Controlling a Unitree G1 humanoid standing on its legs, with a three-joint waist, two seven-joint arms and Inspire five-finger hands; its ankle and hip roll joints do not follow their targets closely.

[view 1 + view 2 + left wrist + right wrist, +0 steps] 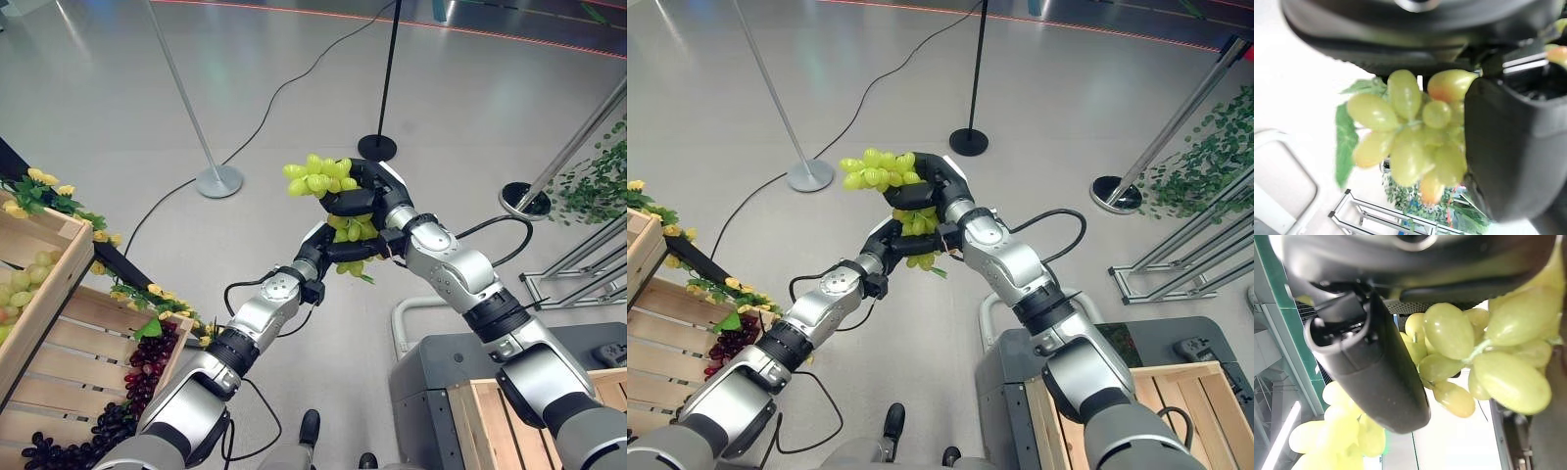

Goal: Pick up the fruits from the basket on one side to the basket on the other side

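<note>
Nearest to me, low on my left, I see the slatted wooden crate (98, 364) with dark purple grapes (137, 377) along its edge and a second crate (39, 284) of pale green grapes (18, 284) above it — both trimmed with yellow flowers (147, 294). Low on my right is the empty wooden crate (490, 416). Further out, both arms meet in mid-air over the floor. My left hand (328, 250) is closing its fingers round the lower part of a green grape bunch (318, 178), and my right hand (358, 191) is clamped on the same bunch higher up; the top of the cluster sticks out past its fingers. Beyond them stand two stanchion bases (217, 181) on the grey floor.
</note>
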